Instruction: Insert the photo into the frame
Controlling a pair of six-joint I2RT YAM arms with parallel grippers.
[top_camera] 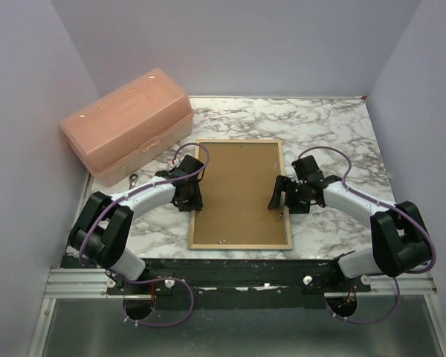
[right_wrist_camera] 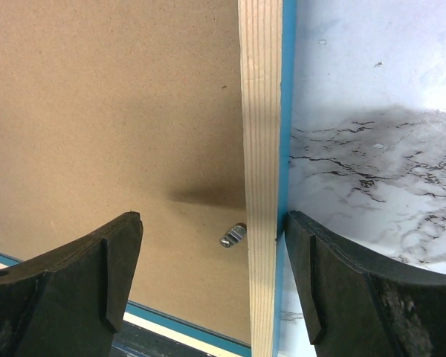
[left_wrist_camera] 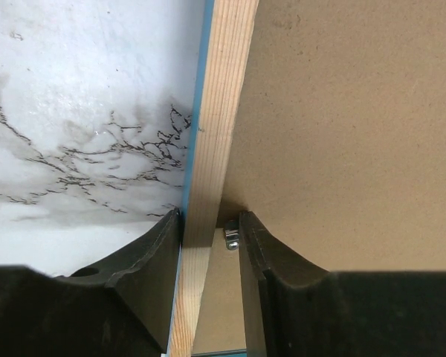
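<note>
The frame (top_camera: 241, 245) lies face down near the middle of the marble-patterned surface (top_camera: 334, 141), its pale wood reverse upward and only a thin line of bright blue showing along its outer edges. A plain brown backing board (top_camera: 240, 190) sits inside the frame and fills the opening. No writing can be read on it in any view. The left tool (top_camera: 187, 195) is at the frame's left rail, about halfway along, with one finger on each side of the rail. In the left wrist view the outer finger (left_wrist_camera: 145, 256) lies against the blue edge, while the inner finger (left_wrist_camera: 264, 260) stands over the board right at a small metal tab (left_wrist_camera: 231, 238). A sliver of gap remains between that finger and the wood, so it cannot be told whether the rail is truly clamped. The right tool (top_camera: 282, 199) is at the frame's right rail with its jaws spread wide. Its outer finger (right_wrist_camera: 334, 260) stands just beside the blue edge, and its inner finger (right_wrist_camera: 97, 260) is well in over the board, past another metal tab (right_wrist_camera: 234, 235). Beyond the frame's far left corner stands a closed translucent pink box (top_camera: 126, 123), with a small metal piece (top_camera: 134, 178) lying on the surface just in front of it.
</note>
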